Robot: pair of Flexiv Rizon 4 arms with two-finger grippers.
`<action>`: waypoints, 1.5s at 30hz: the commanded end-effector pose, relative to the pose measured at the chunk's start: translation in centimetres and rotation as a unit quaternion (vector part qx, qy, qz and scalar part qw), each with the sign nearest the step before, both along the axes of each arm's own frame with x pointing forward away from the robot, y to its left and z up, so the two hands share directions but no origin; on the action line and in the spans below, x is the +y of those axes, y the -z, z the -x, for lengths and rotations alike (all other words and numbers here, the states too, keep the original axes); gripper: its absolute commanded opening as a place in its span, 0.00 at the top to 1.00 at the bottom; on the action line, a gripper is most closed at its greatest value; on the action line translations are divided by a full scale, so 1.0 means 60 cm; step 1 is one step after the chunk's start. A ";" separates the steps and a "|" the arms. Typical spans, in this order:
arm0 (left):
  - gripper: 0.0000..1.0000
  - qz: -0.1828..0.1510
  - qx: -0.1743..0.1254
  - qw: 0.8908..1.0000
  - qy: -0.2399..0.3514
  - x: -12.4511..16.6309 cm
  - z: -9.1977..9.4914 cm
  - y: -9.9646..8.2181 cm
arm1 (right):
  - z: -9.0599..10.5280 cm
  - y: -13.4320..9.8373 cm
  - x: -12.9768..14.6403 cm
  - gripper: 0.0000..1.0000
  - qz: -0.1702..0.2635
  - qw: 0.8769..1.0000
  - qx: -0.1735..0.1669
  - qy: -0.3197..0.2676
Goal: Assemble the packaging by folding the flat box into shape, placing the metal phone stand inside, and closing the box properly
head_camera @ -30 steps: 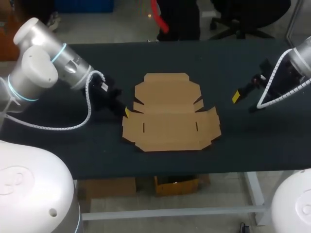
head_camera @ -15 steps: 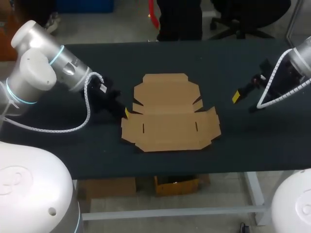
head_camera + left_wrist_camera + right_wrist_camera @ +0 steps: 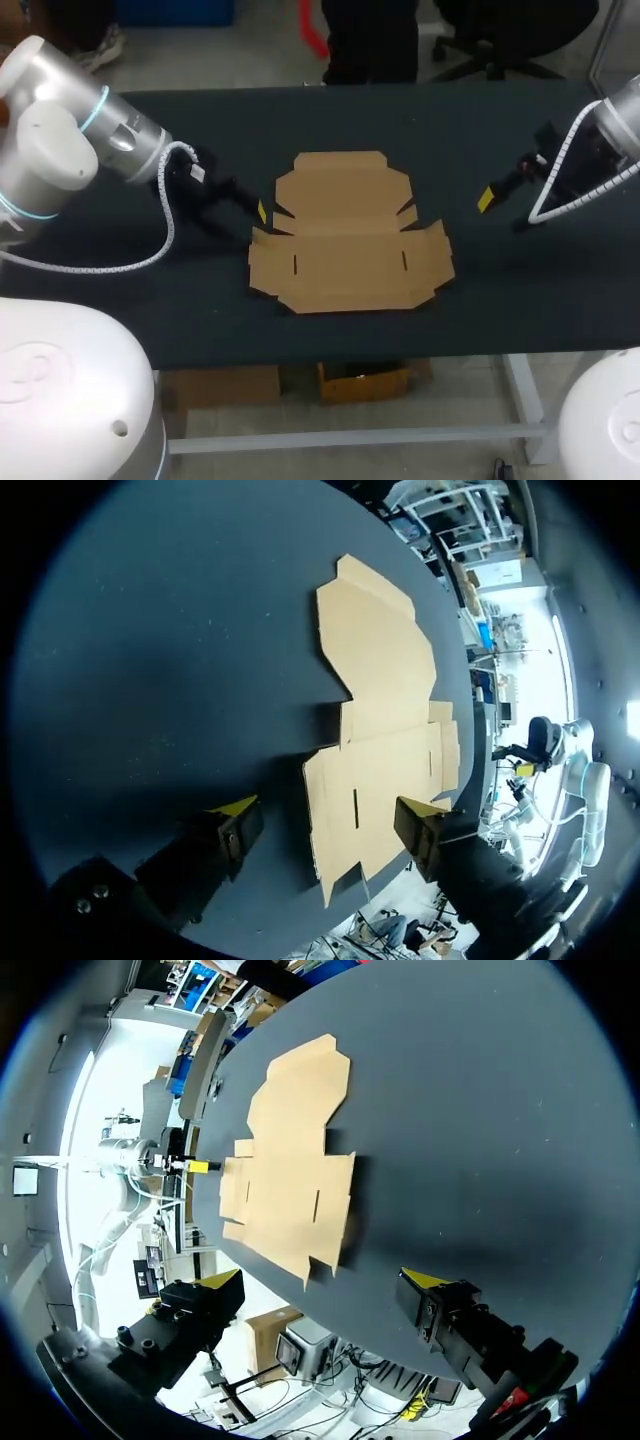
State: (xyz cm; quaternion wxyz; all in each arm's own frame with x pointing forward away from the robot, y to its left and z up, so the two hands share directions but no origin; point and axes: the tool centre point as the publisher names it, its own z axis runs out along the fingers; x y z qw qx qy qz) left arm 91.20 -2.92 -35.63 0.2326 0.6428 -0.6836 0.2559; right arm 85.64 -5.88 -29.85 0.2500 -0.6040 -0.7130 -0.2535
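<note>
1. Cardboard box (image 3: 348, 240) lies flat and unfolded near the middle of the dark table (image 3: 470, 130), with all its flaps spread out.
2. The left gripper (image 3: 328, 815) is just beside the left edge of the box. Its fingers stand wide apart and hold nothing. In the left wrist view, the near corner of the box shows between the two yellow tips.
3. The right gripper (image 3: 323, 1280) hangs over the table on the right side, well apart from the box. Its fingers are also spread wide, with nothing between them.
</note>
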 end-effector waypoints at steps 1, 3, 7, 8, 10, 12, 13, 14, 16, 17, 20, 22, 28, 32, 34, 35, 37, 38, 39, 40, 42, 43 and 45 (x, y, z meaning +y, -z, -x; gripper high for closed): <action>0.00 -0.022 -0.017 1.000 -0.010 0.001 0.015 -0.032 | -0.007 -0.013 -0.002 0.00 0.007 1.000 -0.004 0.000; 0.00 -0.028 -0.023 0.999 -0.012 0.003 0.014 -0.041 | -0.011 -0.020 -0.003 0.00 0.013 1.000 -0.008 0.004; 0.75 -0.036 -0.035 0.999 -0.017 0.008 0.011 -0.055 | -0.020 -0.033 -0.008 0.00 0.018 1.000 -0.018 0.008; 1.00 -0.037 -0.039 0.998 -0.018 0.009 0.012 -0.059 | -0.022 -0.036 -0.009 0.00 0.019 1.000 -0.020 0.009; 1.00 -0.040 -0.047 0.998 -0.020 0.011 0.011 -0.064 | -0.027 -0.041 -0.011 0.00 0.020 0.999 -0.025 0.010; 1.00 -0.043 -0.059 0.997 -0.020 0.011 0.013 -0.069 | -0.037 -0.047 -0.013 0.00 0.021 0.999 -0.032 0.009; 1.00 -0.044 -0.065 0.997 -0.021 0.011 0.014 -0.072 | -0.042 -0.050 -0.013 0.00 0.022 0.999 -0.037 0.007; 1.00 -0.046 -0.071 0.996 -0.022 0.011 0.015 -0.074 | -0.047 -0.052 -0.013 0.00 0.022 0.999 -0.039 0.006; 1.00 -0.044 -0.083 0.995 -0.019 0.010 0.017 -0.077 | -0.059 -0.054 -0.013 0.58 0.022 0.999 -0.043 0.007; 1.00 -0.048 -0.087 0.995 -0.018 0.009 0.018 -0.078 | -0.066 -0.054 -0.012 0.83 0.021 0.999 -0.046 0.008; 1.00 -0.059 -0.095 0.994 -0.016 0.006 0.017 -0.079 | -0.082 -0.052 -0.008 1.00 0.021 0.999 -0.050 0.007; 1.00 -0.065 -0.096 0.993 -0.017 0.003 0.014 -0.079 | -0.090 -0.050 -0.005 1.00 0.018 0.998 -0.053 0.009; 1.00 -0.067 -0.094 0.993 -0.016 0.002 0.012 -0.080 | -0.103 -0.048 0.000 1.00 0.016 0.999 -0.042 0.021; 1.00 -0.067 -0.094 0.993 -0.016 0.002 0.012 -0.080 | -0.103 -0.048 0.000 1.00 0.016 0.999 -0.042 0.021; 1.00 -0.067 -0.094 0.993 -0.016 0.002 0.012 -0.080 | -0.103 -0.048 0.000 1.00 0.016 0.999 -0.042 0.021; 1.00 -0.067 -0.094 0.993 -0.016 0.002 0.012 -0.080 | -0.103 -0.048 0.000 1.00 0.016 0.999 -0.042 0.021; 1.00 -0.067 -0.094 0.993 -0.016 0.002 0.012 -0.080 | -0.103 -0.048 0.000 1.00 0.016 0.999 -0.042 0.021; 1.00 -0.067 -0.094 0.993 -0.016 0.002 0.012 -0.080 | -0.103 -0.048 0.000 1.00 0.016 0.999 -0.042 0.021; 1.00 -0.067 -0.094 0.993 -0.016 0.002 0.012 -0.080 | -0.103 -0.048 0.000 1.00 0.016 0.999 -0.042 0.021; 1.00 -0.067 -0.094 0.993 -0.016 0.002 0.012 -0.080 | -0.103 -0.048 0.000 1.00 0.016 0.999 -0.042 0.021; 1.00 -0.067 -0.094 0.993 -0.016 0.002 0.012 -0.080 | -0.103 -0.048 0.000 1.00 0.016 0.999 -0.042 0.021; 1.00 -0.067 -0.094 0.993 -0.016 0.002 0.012 -0.080 | -0.103 -0.048 0.000 1.00 0.016 0.999 -0.042 0.021; 1.00 -0.067 -0.094 0.993 -0.016 0.002 0.012 -0.080 | -0.103 -0.048 0.000 1.00 0.016 0.999 -0.042 0.021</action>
